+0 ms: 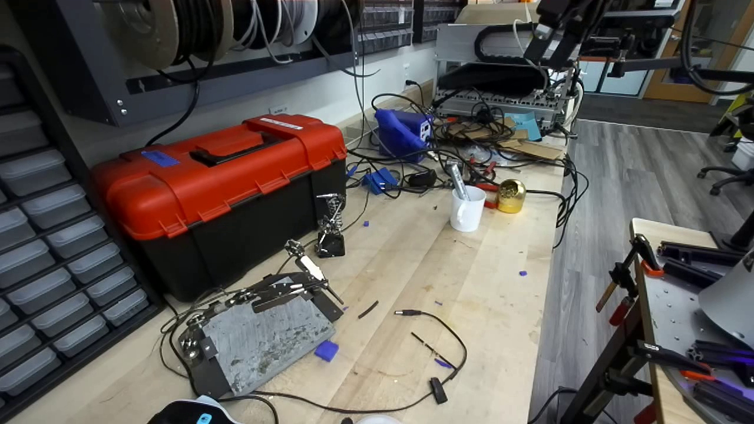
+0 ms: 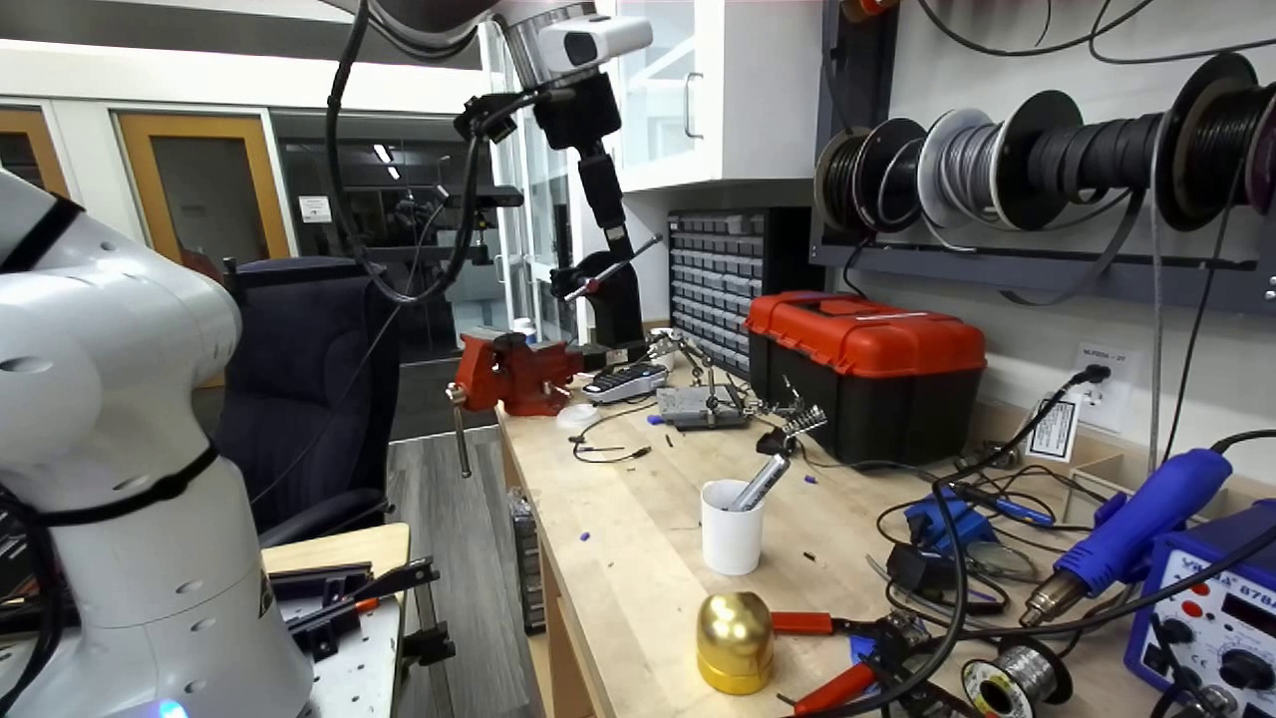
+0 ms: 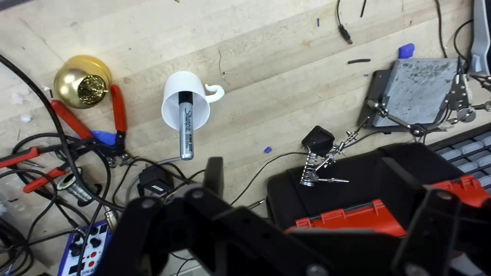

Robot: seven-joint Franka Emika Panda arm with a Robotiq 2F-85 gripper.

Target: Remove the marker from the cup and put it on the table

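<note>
Marker (image 3: 186,130) leans in cup (image 3: 182,81) on bench (image 3: 261,65), silver end past the rim. Tool (image 3: 304,178) hangs well apart, spread wide, holding nothing. Likely pre-grasp step; next move calls for lining up over the exposed end, then lowering.

In an exterior view, a mostly free strip of table (image 2: 638,504) runs left of the cup (image 2: 733,543) and on to its far side. The way down to the cup from above is free, save for the marker (image 2: 763,484) leaning out to the right. Nearer, the gold pot (image 2: 736,643) and the pliers (image 2: 803,623) stand in the way. Tangled cables (image 2: 960,578) crowd the near right; the toolbox (image 2: 865,399) walls off the far right. The claw (image 3: 301,168), fingers wide apart, has clear air between it and the cup.
</note>
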